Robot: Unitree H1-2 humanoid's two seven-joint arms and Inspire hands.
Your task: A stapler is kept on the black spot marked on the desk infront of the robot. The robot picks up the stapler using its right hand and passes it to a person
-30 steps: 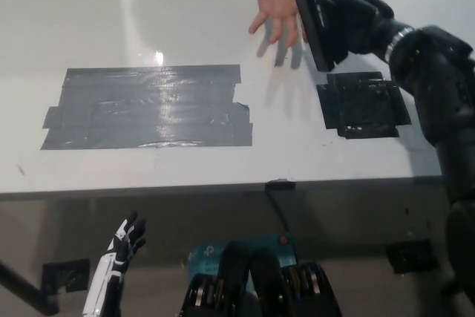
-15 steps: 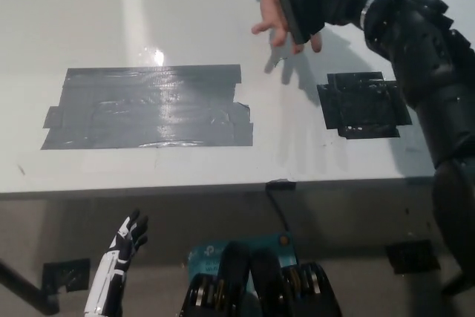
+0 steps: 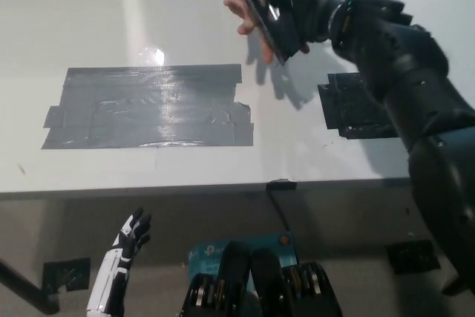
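Head view shows the black right hand (image 3: 300, 12) up near the far edge of the surface (image 3: 111, 20), fingers wrapped around the stapler (image 3: 261, 9) and holding it off the surface. The stapler's long axis runs on a slant, from the far left down toward the near right, its upper end pointing away to the far edge and its lower end dipping toward the robot. Right behind it, a person's hand (image 3: 241, 16) is spread, fingertips showing on the left side of the stapler; whether it is touching or just beside it, I cannot tell. So the key relation: the person's hand lies just left of and beyond the stapler, and the right hand grips it from the right. The black spot (image 3: 349, 105) sits bare on the right part of the surface, below the forearm, well apart from the stapler. A wide grey tape patch (image 3: 148, 105) covers the middle-left. The white left hand (image 3: 122, 257) hangs low past the near edge, holding nothing, fingers loosely apart. Handover looks close, by my reading.
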